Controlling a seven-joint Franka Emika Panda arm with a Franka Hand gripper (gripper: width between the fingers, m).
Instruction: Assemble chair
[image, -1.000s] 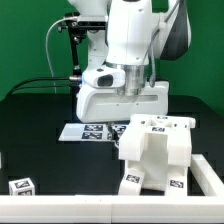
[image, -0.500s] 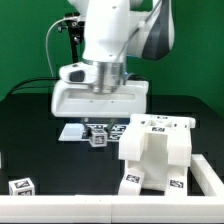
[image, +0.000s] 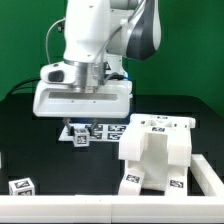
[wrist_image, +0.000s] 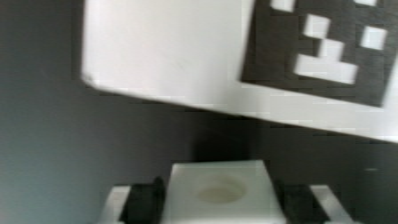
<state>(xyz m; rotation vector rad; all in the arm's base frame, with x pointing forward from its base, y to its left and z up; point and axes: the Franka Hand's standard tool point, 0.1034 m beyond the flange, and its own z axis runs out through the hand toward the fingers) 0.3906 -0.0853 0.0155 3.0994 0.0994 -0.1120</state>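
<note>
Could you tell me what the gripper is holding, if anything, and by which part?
The gripper holds a small white tagged piece, clamped by two opposite sides of its upper end.

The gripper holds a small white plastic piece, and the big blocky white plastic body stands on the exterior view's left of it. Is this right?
Not quite: the exterior view shows the big blocky white plastic body on the right of the gripper, which holds the small white plastic piece.
</note>
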